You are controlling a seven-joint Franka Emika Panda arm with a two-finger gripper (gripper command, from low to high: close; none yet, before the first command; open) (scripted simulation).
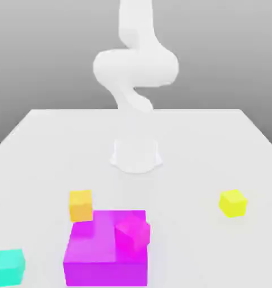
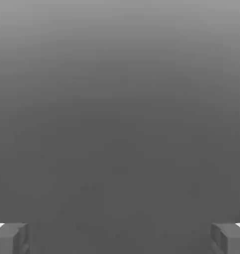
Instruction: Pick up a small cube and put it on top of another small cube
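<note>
Turquoise and plain-faced, the small cube (image 1: 8, 268) sits on the white table (image 1: 186, 169) near the front, toward the exterior view's left, with nothing on top. Beside it, a little apart, is a broad, low purple block (image 1: 106, 274) with a flat top and straight edges. A pink, many-cornered lump (image 1: 132, 235) overlaps its top and side; whether it rests there I can't tell. The orange cube (image 1: 81, 206) overlaps the block's far corner, though how it is supported isn't clear. Over toward the exterior view's right, the yellow cube (image 1: 233, 203) sits alone, turned at an angle.

Farther back stands the smooth, rounded white arm (image 1: 136, 67) on its flared base (image 1: 136, 156). The hand view shows soft grey shading between the dark, blocky fingers of the gripper (image 2: 120, 239), spread wide apart with nothing between them.

The job looks to be at the reaching step, with the pick still ahead. Next, the arm should line up over the turquoise cube, match its faces and come down around it. Which cube it should go on remains uncertain.
</note>
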